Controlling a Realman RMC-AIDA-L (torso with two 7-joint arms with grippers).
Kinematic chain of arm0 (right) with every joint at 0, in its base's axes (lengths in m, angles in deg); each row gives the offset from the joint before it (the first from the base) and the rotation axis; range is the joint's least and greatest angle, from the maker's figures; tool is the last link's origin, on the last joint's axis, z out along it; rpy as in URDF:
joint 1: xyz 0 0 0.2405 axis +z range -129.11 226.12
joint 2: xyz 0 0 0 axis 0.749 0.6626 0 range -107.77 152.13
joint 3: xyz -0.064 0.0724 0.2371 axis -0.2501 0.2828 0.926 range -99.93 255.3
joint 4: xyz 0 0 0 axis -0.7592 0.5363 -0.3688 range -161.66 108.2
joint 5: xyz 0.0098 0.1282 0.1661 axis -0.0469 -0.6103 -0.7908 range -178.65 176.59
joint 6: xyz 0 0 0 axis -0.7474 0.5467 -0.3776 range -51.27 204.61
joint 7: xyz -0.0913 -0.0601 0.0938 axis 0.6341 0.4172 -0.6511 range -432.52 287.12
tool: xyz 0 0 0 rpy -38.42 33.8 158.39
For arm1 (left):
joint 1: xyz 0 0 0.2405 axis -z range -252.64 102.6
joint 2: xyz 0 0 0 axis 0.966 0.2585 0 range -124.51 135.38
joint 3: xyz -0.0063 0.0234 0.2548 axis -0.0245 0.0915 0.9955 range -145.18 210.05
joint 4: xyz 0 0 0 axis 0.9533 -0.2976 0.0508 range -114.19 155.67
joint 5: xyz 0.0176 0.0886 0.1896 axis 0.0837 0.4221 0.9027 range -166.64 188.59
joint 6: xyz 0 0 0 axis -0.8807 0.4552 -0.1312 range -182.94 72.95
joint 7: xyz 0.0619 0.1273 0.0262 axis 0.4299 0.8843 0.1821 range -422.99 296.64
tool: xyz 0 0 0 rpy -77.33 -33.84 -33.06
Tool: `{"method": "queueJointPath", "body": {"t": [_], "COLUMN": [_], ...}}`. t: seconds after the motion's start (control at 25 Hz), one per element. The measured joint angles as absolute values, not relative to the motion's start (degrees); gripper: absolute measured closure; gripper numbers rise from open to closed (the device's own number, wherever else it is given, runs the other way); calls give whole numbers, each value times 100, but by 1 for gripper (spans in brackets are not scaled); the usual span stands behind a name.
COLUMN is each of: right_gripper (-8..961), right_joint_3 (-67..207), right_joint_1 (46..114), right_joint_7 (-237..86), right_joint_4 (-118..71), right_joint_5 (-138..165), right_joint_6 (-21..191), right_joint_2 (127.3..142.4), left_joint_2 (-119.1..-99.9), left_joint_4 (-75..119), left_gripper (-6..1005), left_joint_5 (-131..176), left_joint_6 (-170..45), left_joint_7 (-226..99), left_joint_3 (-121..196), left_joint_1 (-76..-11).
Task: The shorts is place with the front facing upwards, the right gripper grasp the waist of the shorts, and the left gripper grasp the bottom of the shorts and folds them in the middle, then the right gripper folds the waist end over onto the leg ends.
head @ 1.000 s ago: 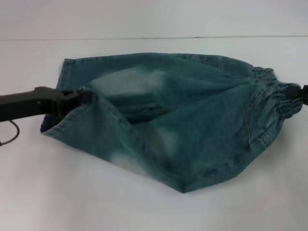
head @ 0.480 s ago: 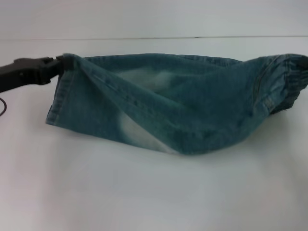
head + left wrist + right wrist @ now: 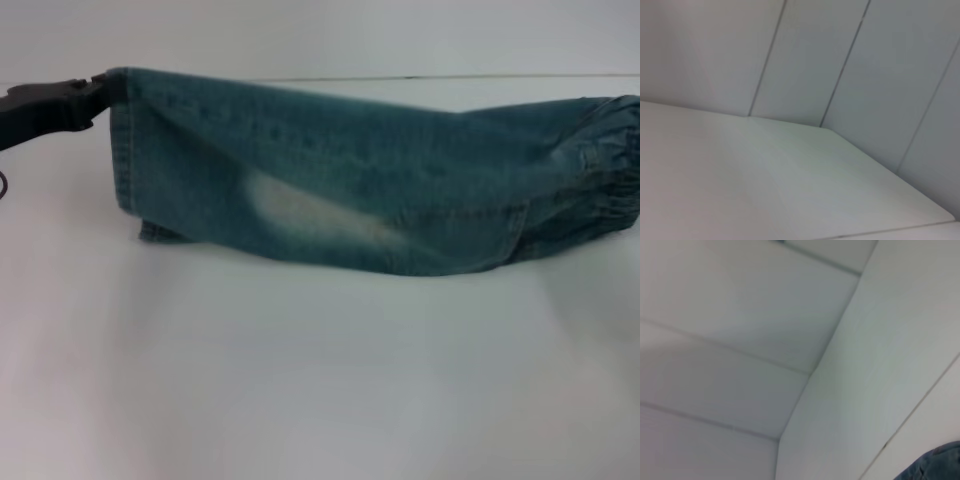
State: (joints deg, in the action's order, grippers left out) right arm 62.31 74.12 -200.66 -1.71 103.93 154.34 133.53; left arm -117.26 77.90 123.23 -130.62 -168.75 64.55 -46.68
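Shorts [image 3: 360, 190]: blue-green denim, folded lengthwise into a long band, hanging stretched across the head view, lower edge resting on the white counter [image 3: 300, 380].
Bottom of the shorts [image 3: 125, 150]: hemmed leg end with tan stitching, lying at the left, upper corner lifted.
Left gripper [image 3: 95, 92]: black, reaching in from the left edge, jaws clamping that upper hem corner.
Waist of the shorts [image 3: 610, 165]: gathered elastic band, sitting at the right edge of the head view.
Right gripper: not showing in any view; its wrist camera is catching only a scrap of denim [image 3: 935, 465] and wall panels [image 3: 730, 340].
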Motion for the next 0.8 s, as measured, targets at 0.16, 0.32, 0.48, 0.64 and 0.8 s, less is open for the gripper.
{"method": "queueJointPath", "body": {"t": [0.16,0.32,0.48,0.64,0.8], "right_gripper": [908,899,891,882,873], "right_joint_3": [6613,6738,6790,6798,6798], "right_joint_1": [7408,7408,7402,7414,7517], "right_joint_7": [-20047,-20028,-19990,-19943,-19802], "right_joint_4": [-358,-500,-589,-593,-600], "right_joint_5": [10370,10260,10032,9829,9738], "right_joint_6": [15284,15097,14955,14733,14505], "right_joint_2": [13359,13365,13401,13446,13490], "left_joint_2": [-11728,-11726,-11722,-11706,-11705], "left_joint_4": [7738,7578,7422,7258,7195], "left_gripper": [950,951,952,954,957], "left_joint_5": [12305,12302,12297,12311,12333], "left_joint_6": [-12782,-12586,-12435,-12253,-12044], "left_joint_7": [-16868,-16806,-16723,-16651,-16648], "left_joint_3": [6467,6471,6484,6487,6581], "left_joint_1": [-4627,-4551,-4475,-4388,-4359]}}
